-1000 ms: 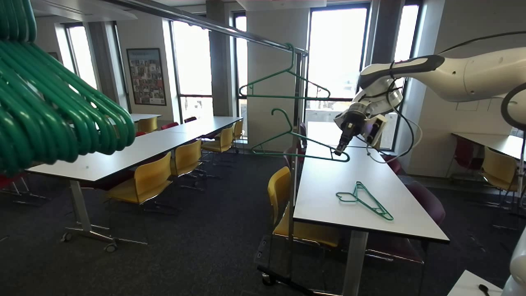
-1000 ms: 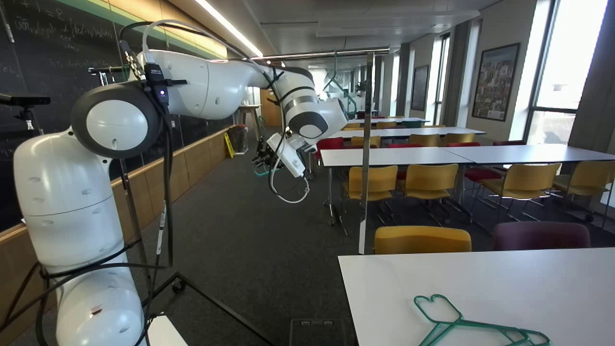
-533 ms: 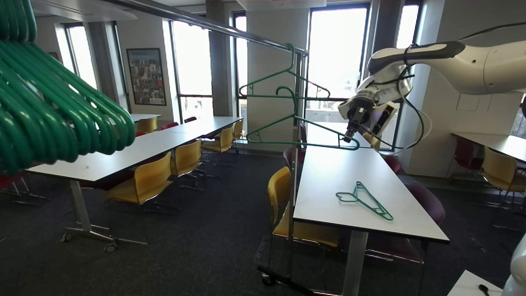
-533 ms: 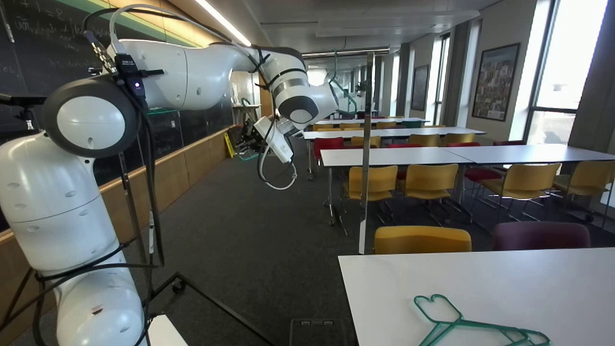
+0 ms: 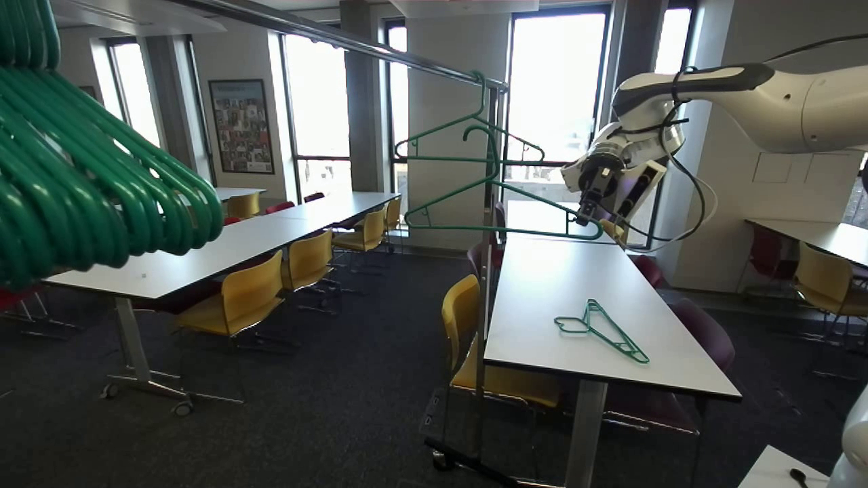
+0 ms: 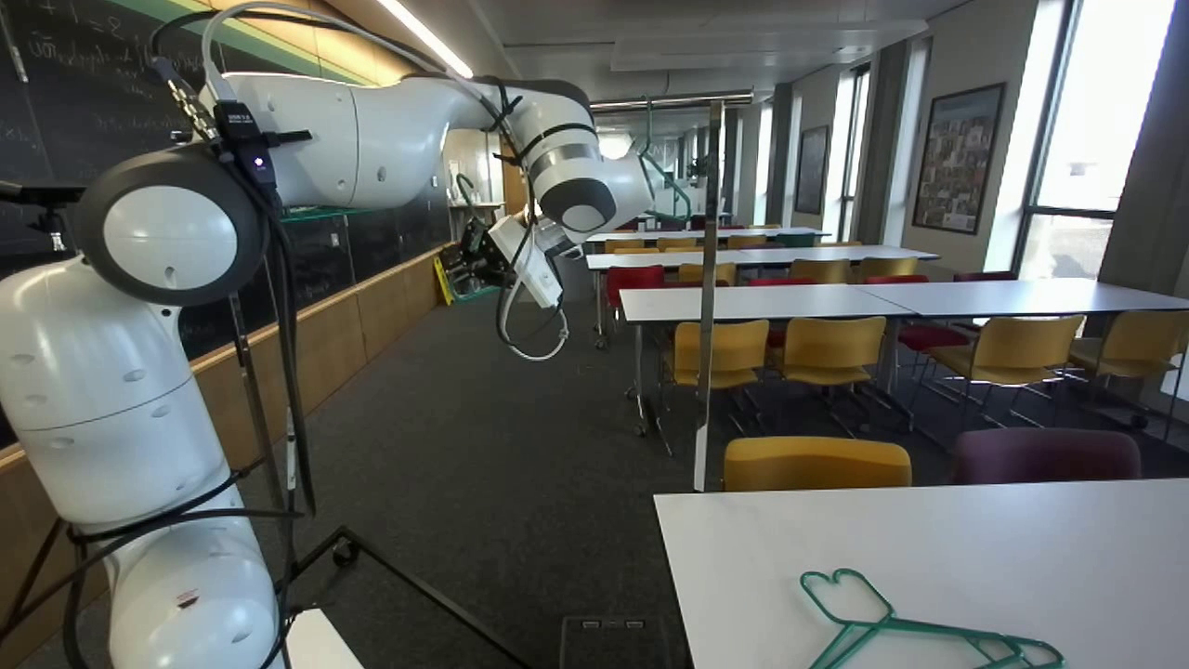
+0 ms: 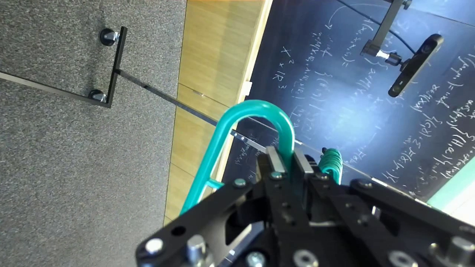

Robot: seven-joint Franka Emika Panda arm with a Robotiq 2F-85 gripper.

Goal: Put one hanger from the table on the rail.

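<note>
Gripper (image 5: 583,218): one, in an exterior view, pinching a single hanger (image 5: 515,231) near one lower corner
Hanger: upright, reaching left from the gripper, its hook above and left, lower than the rail (image 5: 380,51) in that picture
Rail: one bar, above and left of the gripper
Hung hanger (image 5: 468,160): one, on the rail near its end, left of and above the gripper
Bunch (image 5: 102,183): many green hangers far left of the gripper, too packed to count
Table (image 5: 542,278): one, white-topped, lower than the gripper
Loose hangers (image 5: 620,329): on the table, below the gripper, overlapping, two hook curves showing
Poster (image 5: 241,127): one, left of the gripper, well apart
Arm (image 6: 316,144): one, in an exterior view, mostly left of and above the gripper
Post (image 6: 708,307): one, right of the gripper, well apart
Near chairs (image 6: 817,465): two, one yellow, one purple, right of and lower than the gripper
Pads (image 7: 274,159): two, in the wrist view, pressed to either side of the hanger's rounded end
Camera (image 7: 415,65): one, above and right of the gripper
Casters (image 7: 108,37): two, above and left of the gripper
Bundle (image 7: 330,163): one, green, just right of the pads, its parts too packed to count
</note>
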